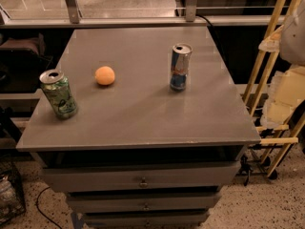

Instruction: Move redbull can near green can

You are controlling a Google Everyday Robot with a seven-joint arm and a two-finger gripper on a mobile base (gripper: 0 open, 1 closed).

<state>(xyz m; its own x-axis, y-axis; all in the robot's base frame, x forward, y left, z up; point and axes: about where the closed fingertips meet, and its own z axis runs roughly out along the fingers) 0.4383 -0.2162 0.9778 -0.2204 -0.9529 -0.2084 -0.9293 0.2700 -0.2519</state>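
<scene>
The redbull can (180, 67), slim, blue and silver with a silver top, stands upright on the grey table top (143, 113), right of centre. The green can (58, 94), wider and light green with dark swirls, stands near the table's left edge, leaning slightly. The two cans are far apart. My gripper (287, 97) shows only as pale shapes at the right edge of the view, off the table and to the right of the redbull can. It holds nothing that I can see.
An orange ball (105, 75) lies on the table between the cans, closer to the green can. Drawers (143, 181) sit under the table top. A yellow wooden frame (269, 56) stands to the right. A glass barrier (95, 4) runs behind.
</scene>
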